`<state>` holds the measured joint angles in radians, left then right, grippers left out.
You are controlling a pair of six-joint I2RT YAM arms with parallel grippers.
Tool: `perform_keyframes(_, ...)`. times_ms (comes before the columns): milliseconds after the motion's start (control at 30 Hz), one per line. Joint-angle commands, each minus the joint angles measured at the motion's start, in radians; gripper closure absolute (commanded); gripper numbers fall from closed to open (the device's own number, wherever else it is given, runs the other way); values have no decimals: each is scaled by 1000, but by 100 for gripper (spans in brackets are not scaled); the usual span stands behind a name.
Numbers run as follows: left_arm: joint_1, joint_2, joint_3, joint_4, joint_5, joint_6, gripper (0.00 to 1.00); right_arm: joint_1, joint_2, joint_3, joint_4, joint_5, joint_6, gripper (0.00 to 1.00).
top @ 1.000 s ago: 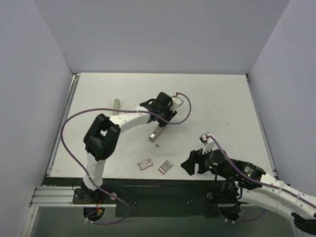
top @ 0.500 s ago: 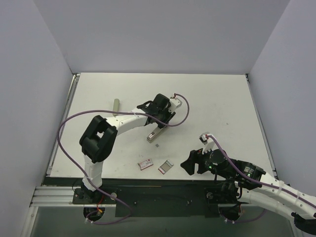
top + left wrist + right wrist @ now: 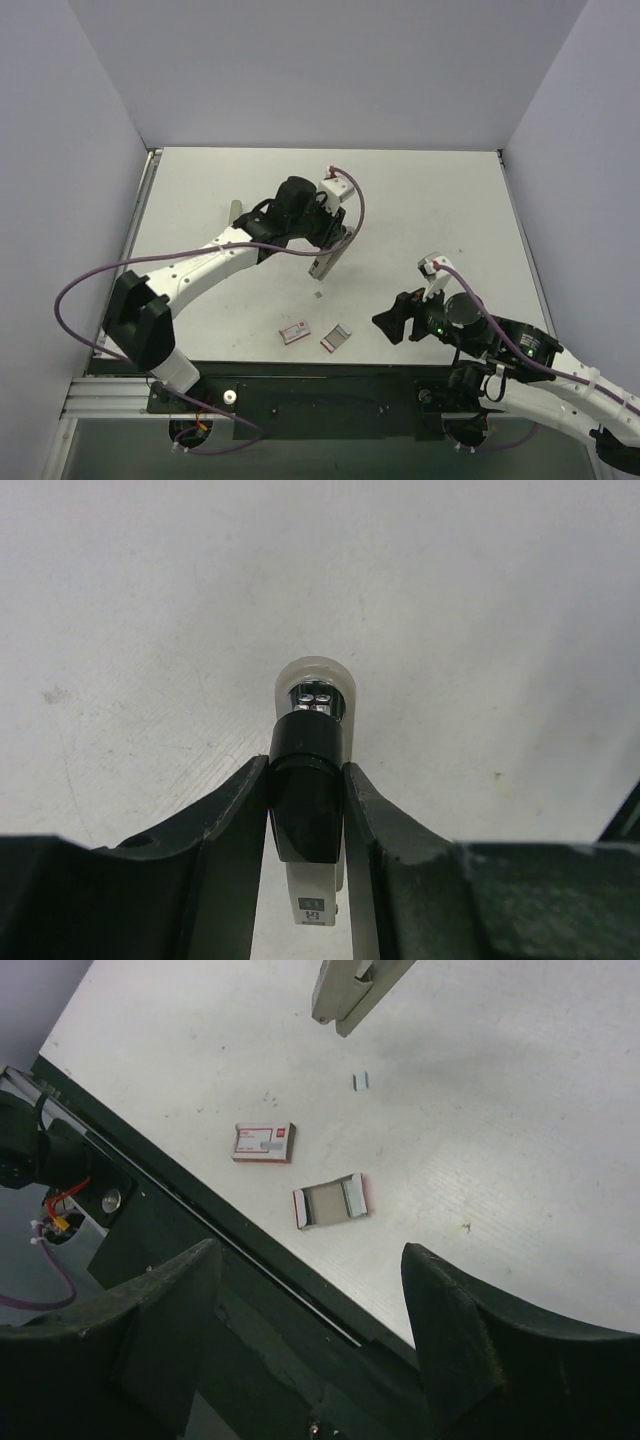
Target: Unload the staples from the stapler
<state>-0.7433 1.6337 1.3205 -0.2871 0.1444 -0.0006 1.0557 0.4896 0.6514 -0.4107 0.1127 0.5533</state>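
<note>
My left gripper [image 3: 334, 243] is shut on the stapler [image 3: 325, 262], a grey-silver bar with a black part. It hangs tilted over the middle of the table. In the left wrist view both fingers press the black part of the stapler [image 3: 310, 800], and its silver tip under a clear cap points away from me. The stapler's lower end [image 3: 345, 990] shows at the top of the right wrist view. A tiny grey piece [image 3: 318, 296] lies on the table below it. My right gripper [image 3: 392, 324] hovers open and empty over the table's near edge.
A red-and-white box [image 3: 293, 333] and an open grey box [image 3: 336, 338] lie near the front edge, also in the right wrist view [image 3: 264, 1142] [image 3: 331, 1201]. A slim grey bar [image 3: 235, 213] lies at the back left. The black rail [image 3: 250, 1290] runs below the front edge.
The left arm has risen, carrying the stapler with it, after its jaws closed a little more on it. The right arm has risen slightly.
</note>
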Motion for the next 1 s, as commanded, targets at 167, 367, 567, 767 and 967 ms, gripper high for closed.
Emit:
perform_keyframes(167,15,-323,-55,137,217,-254,100,7,64,214,-43,-20,-170,32)
perform_keyframes(367,21,-466,-152,223,311,-445,100,7,101,292,-17,-166,-271,29)
perform_keyframes(567,21,-586,-280,374,411,-631,100,6,147,343,39,-330,-312,28)
perform_keyframes(767,21,-701,-388,485,478,-726,100,4,178,349,95,-386,-305,27)
perform_keyframes(967,21,-779,-478,543,532,-766,100,4,231,425,104,-407,-335,27)
